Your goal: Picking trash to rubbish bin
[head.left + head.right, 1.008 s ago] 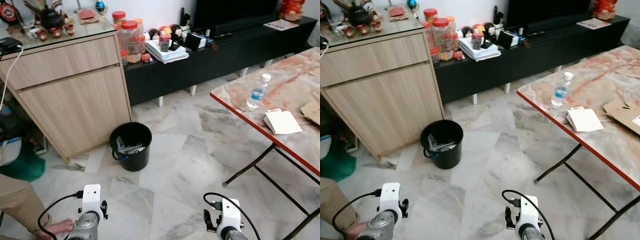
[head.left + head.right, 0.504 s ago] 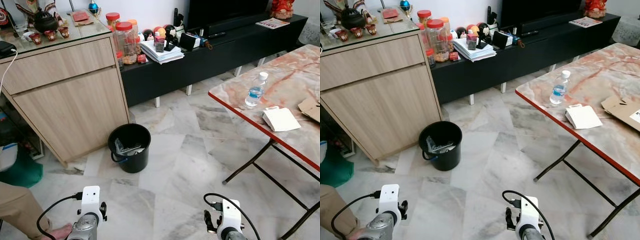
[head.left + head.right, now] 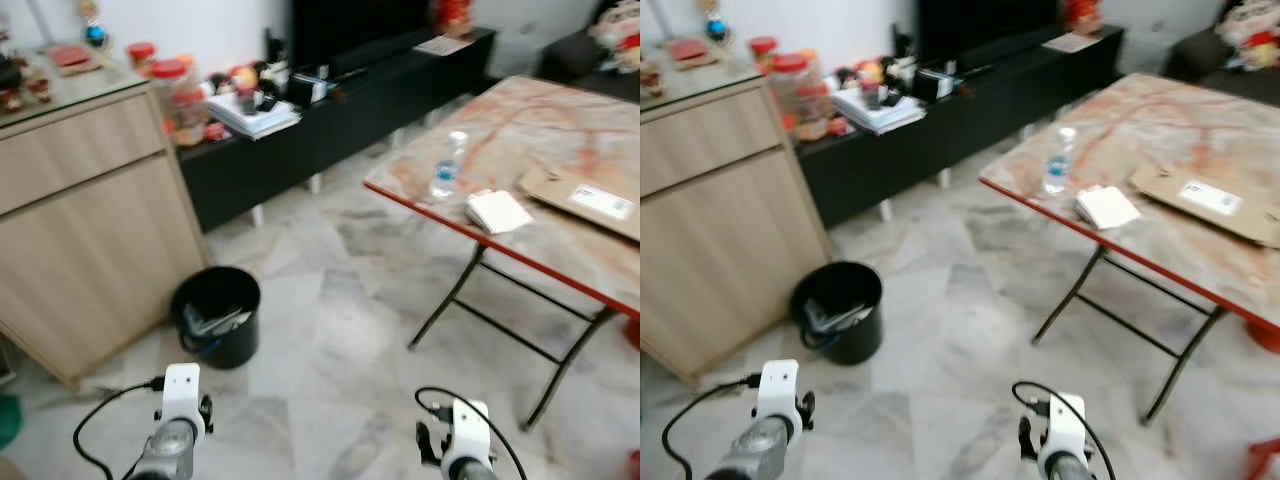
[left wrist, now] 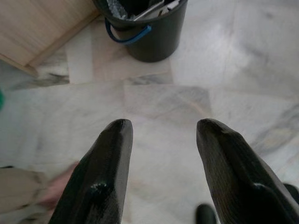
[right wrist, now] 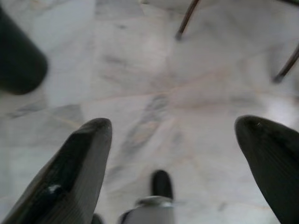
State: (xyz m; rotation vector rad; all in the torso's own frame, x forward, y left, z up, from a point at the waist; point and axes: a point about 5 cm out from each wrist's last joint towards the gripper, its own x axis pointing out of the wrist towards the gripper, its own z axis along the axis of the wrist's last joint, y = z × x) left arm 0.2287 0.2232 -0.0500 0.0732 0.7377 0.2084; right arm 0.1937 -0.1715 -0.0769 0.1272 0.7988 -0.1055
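While both arms hang low over a pale marble floor (image 3: 330,330), the left gripper (image 4: 161,128) and right gripper (image 5: 173,126) hold their fingers apart, grasping nothing. A black bin (image 3: 215,315) with scraps inside stands beside a wooden cabinet (image 3: 80,230) — well apart from a red-edged table (image 3: 560,230) on the robot's right. On that table sit a bottle (image 3: 447,166), a white packet (image 3: 498,210) just beside it, and flat cardboard (image 3: 585,200).
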